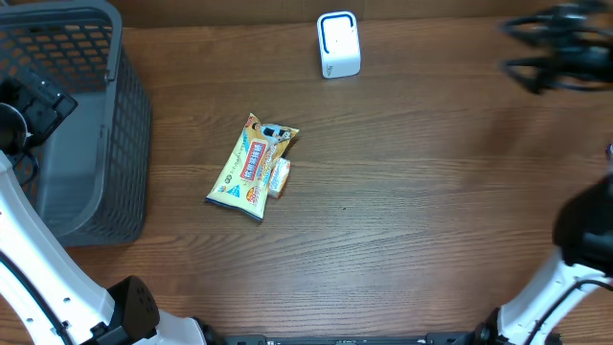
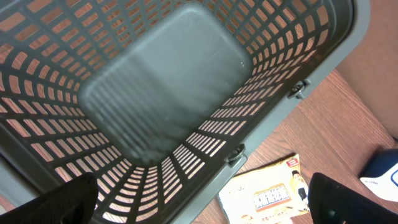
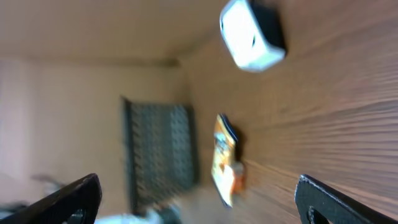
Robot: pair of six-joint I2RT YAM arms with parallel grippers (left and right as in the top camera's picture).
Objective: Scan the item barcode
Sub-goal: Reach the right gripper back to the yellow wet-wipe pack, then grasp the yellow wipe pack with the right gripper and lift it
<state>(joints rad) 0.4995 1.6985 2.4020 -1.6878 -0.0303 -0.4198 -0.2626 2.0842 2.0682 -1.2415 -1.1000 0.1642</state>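
A: Where's the snack packet (image 1: 252, 167)?
B: Flat on the table (image 1: 431, 192), near the basket (image 1: 134, 105) at the left edge; the scanner (image 1: 338, 44) stands at the far edge.
A: Jaws?
B: Left gripper (image 2: 208, 200) and right gripper (image 3: 205, 199) are both spread and empty. Pickup not yet begun; one must descend onto the packet.

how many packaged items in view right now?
2. A large yellow packet lies mid-table, and a smaller packet lies against its right edge. The basket interior shows none. More could be hidden under the large one.
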